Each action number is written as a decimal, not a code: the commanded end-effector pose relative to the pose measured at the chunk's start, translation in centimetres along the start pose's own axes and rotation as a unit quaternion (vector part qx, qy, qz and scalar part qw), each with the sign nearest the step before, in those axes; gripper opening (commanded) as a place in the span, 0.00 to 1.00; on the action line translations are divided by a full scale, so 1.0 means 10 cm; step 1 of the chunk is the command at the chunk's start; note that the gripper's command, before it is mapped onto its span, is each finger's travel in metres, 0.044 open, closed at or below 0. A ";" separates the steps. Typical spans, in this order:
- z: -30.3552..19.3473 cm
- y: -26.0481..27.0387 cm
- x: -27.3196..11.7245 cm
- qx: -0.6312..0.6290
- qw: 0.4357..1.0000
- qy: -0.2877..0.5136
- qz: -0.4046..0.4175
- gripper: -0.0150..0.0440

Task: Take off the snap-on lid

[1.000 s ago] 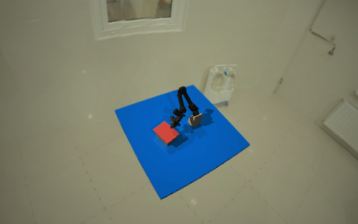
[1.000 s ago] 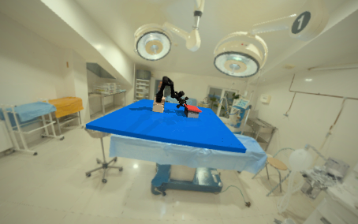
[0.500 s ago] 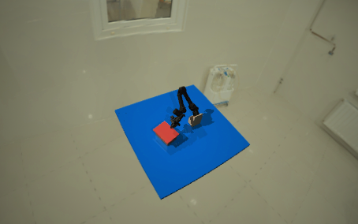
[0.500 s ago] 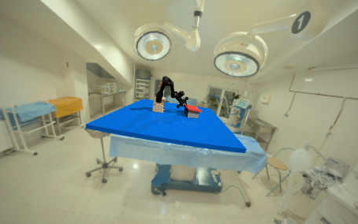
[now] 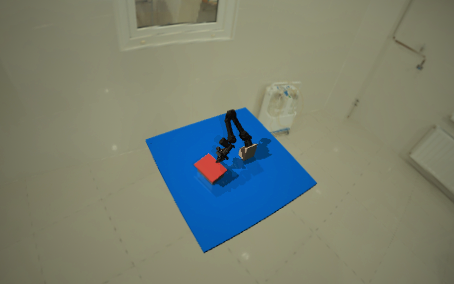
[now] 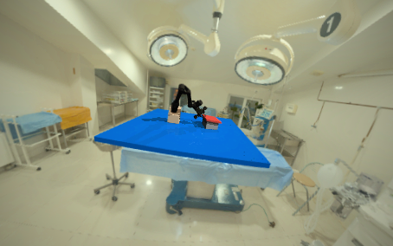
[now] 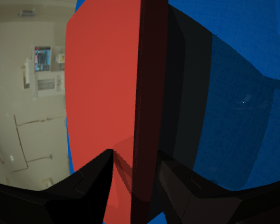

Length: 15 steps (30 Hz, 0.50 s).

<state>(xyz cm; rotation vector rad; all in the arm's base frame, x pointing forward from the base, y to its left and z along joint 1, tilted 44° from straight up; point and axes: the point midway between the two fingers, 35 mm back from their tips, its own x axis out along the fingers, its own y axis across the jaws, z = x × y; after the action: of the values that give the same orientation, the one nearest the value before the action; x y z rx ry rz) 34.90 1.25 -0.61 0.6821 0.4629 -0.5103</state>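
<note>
While the tool (image 5: 221, 156) is open around the red lid's (image 5: 210, 167) edge, the lid looks thin, stiff and light, best gripped at the rim.

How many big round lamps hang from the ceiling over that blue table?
2. One round lamp hangs on the left side of the exterior view; a second round lamp hangs to its right, near the numbered disc. Others may lie outside the view.
</note>
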 end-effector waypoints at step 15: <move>0.00 0.08 -0.05 0.000 1.000 0.001 -0.002 0.25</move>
<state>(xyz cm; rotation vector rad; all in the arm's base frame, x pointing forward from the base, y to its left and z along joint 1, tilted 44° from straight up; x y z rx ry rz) 34.94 1.67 -0.22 0.6802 0.4679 -0.5105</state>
